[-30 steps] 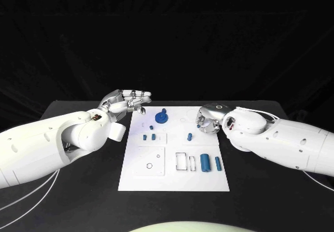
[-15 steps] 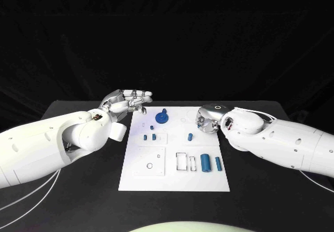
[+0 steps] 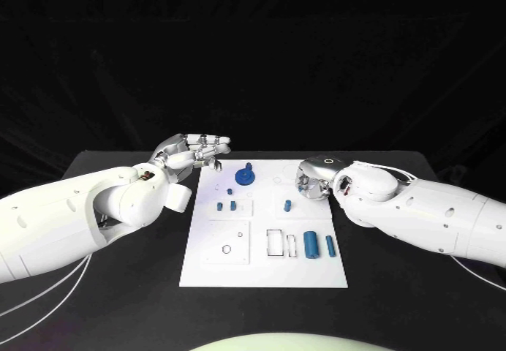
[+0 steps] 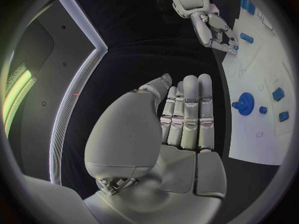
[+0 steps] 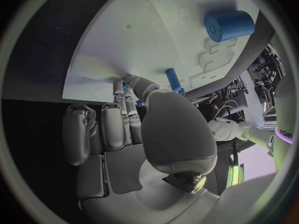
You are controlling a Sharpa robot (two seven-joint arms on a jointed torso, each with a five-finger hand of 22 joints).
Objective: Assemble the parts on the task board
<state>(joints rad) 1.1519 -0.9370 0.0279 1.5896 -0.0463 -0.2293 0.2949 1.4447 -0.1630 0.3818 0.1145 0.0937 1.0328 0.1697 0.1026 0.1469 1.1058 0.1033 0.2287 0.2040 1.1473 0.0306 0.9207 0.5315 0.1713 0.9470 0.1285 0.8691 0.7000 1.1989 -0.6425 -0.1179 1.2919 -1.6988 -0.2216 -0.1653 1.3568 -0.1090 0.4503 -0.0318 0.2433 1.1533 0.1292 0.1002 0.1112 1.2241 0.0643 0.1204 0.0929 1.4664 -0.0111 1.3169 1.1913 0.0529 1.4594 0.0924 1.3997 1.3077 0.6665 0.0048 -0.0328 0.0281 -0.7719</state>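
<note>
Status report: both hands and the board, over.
Left hand open, fingers straight, off the white task board's far left corner. Right hand down at the board's right edge; grip unclear. Blue gear part untouched. Nothing obstructing.

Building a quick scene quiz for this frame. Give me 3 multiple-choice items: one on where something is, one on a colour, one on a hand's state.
1. Where does the gear-shaped part sit on the white board?
A. far end of the board
B. near end, by the robot
C. off the board, on the black table

2. What colour is the thick cylinder lying on the board?
A. red
B. blue
C. yellow

3. How is the left hand now?
A. gripping the gear-shaped part
B. pressing flat on the board
C. holding nothing, fingers straight, beside the board's far left corner

Key: 1 A, the head view shows it at the far end, towards the left. 2 B, it reads blue in the head and right wrist views. 3 C, the left wrist view shows an empty palm off the board.
</note>
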